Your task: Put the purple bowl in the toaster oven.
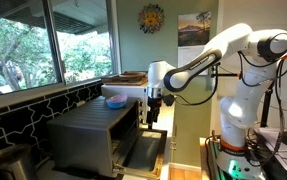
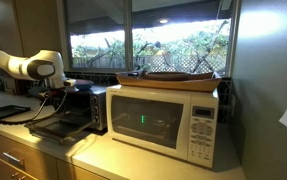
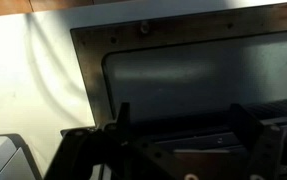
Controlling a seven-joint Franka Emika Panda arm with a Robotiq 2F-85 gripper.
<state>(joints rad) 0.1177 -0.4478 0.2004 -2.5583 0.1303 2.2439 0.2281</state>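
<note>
I can make out the purple bowl. The toaster oven (image 1: 95, 132) stands with its door (image 1: 143, 150) dropped open, and the gripper (image 3: 181, 112) hangs over that door, fingers apart, seemingly empty. Lettering on the microwave (image 2: 163, 120) is too small to read.

no legible text, brand, number or sign in any view. white microwave (image 2: 163, 118): green glow on door front, digits not resolvable. control panel (image 2: 202, 128): key markings too small to read. wall poster (image 1: 194, 28): pale strip under landscape picture blurred, unreadable. toaster oven (image 1: 98, 135): dark housing, lettering not resolvable at this size. drop-down door (image 3: 183, 70) in wrist view: glass and dark frame only, too dim for any marking.
</note>
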